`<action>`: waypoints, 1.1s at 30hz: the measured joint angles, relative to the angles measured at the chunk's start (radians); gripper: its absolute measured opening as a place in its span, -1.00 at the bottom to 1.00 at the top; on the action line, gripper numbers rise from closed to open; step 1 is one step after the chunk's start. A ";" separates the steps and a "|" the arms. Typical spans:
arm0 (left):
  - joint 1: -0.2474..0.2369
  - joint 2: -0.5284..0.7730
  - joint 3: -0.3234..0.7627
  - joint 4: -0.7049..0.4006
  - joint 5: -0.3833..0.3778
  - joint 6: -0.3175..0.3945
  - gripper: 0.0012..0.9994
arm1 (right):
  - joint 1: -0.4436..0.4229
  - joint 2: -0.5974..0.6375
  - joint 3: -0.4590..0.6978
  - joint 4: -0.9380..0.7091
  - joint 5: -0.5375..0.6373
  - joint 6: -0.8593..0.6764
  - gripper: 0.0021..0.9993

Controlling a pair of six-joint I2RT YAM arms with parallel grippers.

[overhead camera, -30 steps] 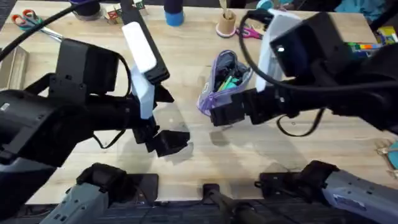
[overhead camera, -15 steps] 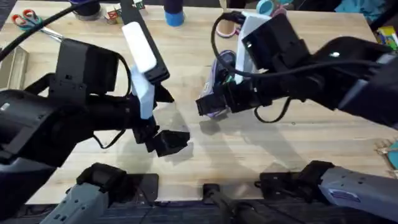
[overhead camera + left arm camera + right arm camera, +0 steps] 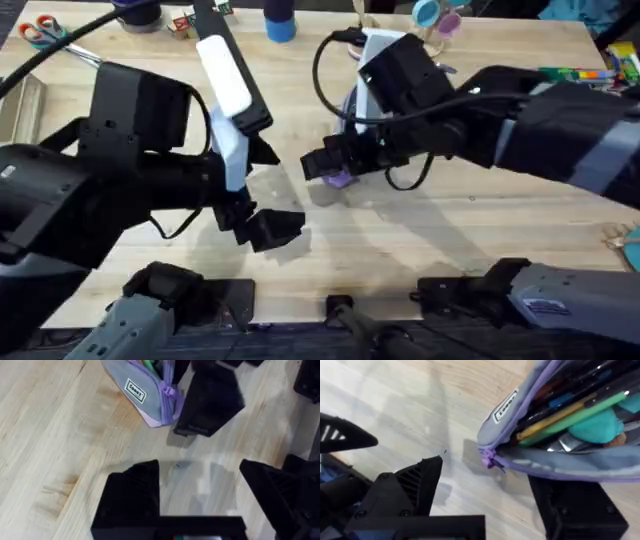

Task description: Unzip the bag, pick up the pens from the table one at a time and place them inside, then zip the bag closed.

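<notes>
While both grippers stood released, the bag [image 3: 540, 455] at upper right looked soft and floppy; its purple zipper pull [image 3: 489, 461] seemed the best hold.

One bag [image 3: 555, 455], many pens [image 3: 570, 417] inside it, two scissors [image 3: 40, 30] on one table [image 3: 400, 250]
</notes>
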 joint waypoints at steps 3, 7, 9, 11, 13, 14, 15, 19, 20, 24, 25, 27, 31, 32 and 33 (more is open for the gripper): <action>0.000 0.000 0.000 0.000 0.000 0.000 0.99 | 0.022 0.009 0.000 0.010 0.044 0.012 0.99; 0.000 0.000 0.000 0.000 0.000 0.000 0.99 | 0.070 0.010 0.000 0.012 0.128 0.044 0.95; 0.000 0.000 0.000 0.000 0.000 0.000 0.99 | 0.090 0.010 0.000 0.011 0.162 0.061 0.87; 0.000 0.000 0.000 0.000 0.000 0.000 0.99 | 0.105 0.010 0.000 0.011 0.192 0.083 0.65; 0.000 0.000 0.000 0.000 0.000 0.000 0.99 | 0.114 0.010 0.000 0.011 0.223 0.111 0.49; 0.000 0.000 0.000 0.000 0.000 0.000 0.99 | 0.117 0.010 0.000 0.011 0.237 0.124 0.43; 0.000 0.000 0.000 0.000 0.000 0.000 0.99 | 0.118 0.010 0.000 0.011 0.255 0.139 0.35; 0.000 0.000 0.000 0.000 0.000 0.000 0.99 | 0.119 0.011 0.000 0.009 0.302 0.175 -0.04; 0.000 0.000 0.000 0.000 0.000 0.000 0.99 | 0.121 0.011 0.000 0.010 0.311 0.188 -0.39; 0.000 0.000 0.000 0.000 0.000 0.000 0.99 | 0.125 0.011 0.000 0.010 0.311 0.197 -0.70; 0.000 0.000 0.000 0.000 0.000 0.000 0.99 | 0.125 0.011 0.000 0.010 0.311 0.199 -0.71; 0.000 0.000 0.000 0.000 0.000 0.000 0.99 | 0.125 0.011 0.000 0.010 0.311 0.199 -0.74; 0.000 0.000 0.000 0.000 0.000 0.000 0.99 | 0.125 0.011 0.000 0.010 0.311 0.200 -0.86; 0.000 0.000 0.000 0.000 0.000 0.000 0.99 | 0.125 0.011 0.000 0.010 0.311 0.200 -0.91; 0.000 0.000 0.000 0.000 0.000 0.000 0.99 | 0.125 0.011 0.000 0.010 0.311 0.201 -0.93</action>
